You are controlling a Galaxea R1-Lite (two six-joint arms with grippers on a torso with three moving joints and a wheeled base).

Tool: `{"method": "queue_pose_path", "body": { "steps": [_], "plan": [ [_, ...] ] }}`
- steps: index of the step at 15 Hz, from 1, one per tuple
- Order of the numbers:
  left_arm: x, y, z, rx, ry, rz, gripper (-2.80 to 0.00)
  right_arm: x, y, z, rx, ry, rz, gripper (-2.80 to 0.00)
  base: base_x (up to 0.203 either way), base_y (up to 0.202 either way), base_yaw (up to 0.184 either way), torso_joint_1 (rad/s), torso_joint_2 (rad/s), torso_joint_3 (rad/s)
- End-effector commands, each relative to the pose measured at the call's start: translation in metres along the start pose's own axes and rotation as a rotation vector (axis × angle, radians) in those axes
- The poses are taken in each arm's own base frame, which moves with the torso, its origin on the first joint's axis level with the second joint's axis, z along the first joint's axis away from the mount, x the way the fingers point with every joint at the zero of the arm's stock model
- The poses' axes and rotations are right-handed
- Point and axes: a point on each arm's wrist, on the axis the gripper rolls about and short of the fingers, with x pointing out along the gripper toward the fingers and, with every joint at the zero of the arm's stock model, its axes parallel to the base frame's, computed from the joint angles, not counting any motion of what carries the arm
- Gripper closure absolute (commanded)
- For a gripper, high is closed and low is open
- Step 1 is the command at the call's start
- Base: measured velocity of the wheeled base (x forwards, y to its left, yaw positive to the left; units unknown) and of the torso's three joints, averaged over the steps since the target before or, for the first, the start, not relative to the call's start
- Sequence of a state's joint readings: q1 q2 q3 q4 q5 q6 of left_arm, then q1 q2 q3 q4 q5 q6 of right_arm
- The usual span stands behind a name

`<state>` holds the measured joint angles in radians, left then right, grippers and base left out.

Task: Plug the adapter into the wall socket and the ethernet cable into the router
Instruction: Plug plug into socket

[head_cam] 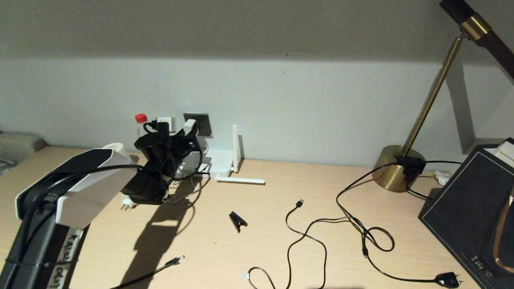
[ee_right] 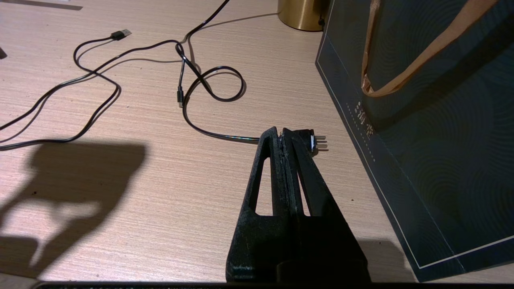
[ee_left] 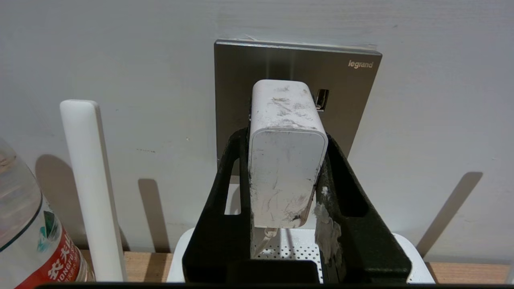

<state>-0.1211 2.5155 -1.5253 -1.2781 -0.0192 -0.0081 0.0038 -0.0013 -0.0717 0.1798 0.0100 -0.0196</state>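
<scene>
My left gripper (ee_left: 285,135) is shut on the white adapter (ee_left: 287,160), one black finger (ee_left: 225,192) on each side. The adapter's far end meets the dark grey wall socket (ee_left: 297,68); I cannot tell how deep its pins sit. Its thin white cord hangs down over the router (ee_left: 289,249). In the head view the left gripper (head_cam: 188,130) is at the wall socket (head_cam: 200,122), above the router (head_cam: 219,162). The ethernet cable (head_cam: 172,263) lies loose near the table's front, clear plug outward. My right gripper (ee_right: 283,134) is shut on nothing, low over the table.
A red-capped bottle (head_cam: 141,120) and an upright antenna (ee_left: 86,180) stand left of the socket. A black clip (head_cam: 237,220), a thin USB cable (head_cam: 299,203) and the lamp cord's plug (head_cam: 447,279) lie on the table. Brass lamp (head_cam: 401,168) and dark bag (head_cam: 474,208) are at the right.
</scene>
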Motion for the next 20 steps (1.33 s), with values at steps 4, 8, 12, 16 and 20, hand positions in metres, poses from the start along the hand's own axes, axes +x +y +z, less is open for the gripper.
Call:
{"method": "queue_pose_path", "body": {
  "steps": [4,8,12,16,20],
  "plan": [
    [0.002,-0.001,0.001,-0.001,-0.015,-0.001,0.00,0.000,0.000,0.000,0.000,0.002,0.001,0.00,0.000,0.000,0.000,0.000,0.00,0.000],
    [0.002,0.000,0.000,-0.001,-0.013,-0.001,0.00,0.000,0.000,0.000,0.000,0.002,0.002,0.00,0.000,0.000,0.000,0.000,0.00,0.000],
    [0.005,0.000,-0.002,-0.001,-0.014,-0.001,0.00,0.000,0.000,0.000,0.000,0.002,0.002,0.00,0.000,0.000,0.000,0.000,0.00,0.000],
    [0.007,0.000,-0.004,-0.001,-0.013,0.001,0.00,0.000,0.000,0.000,0.000,0.002,0.001,0.00,0.000,0.000,0.000,0.000,0.00,0.000],
    [0.008,0.001,-0.009,-0.001,-0.005,0.000,0.00,0.000,0.000,0.000,0.000,0.002,0.002,0.00,0.000,0.000,0.000,0.000,0.00,0.000]
  ]
}}
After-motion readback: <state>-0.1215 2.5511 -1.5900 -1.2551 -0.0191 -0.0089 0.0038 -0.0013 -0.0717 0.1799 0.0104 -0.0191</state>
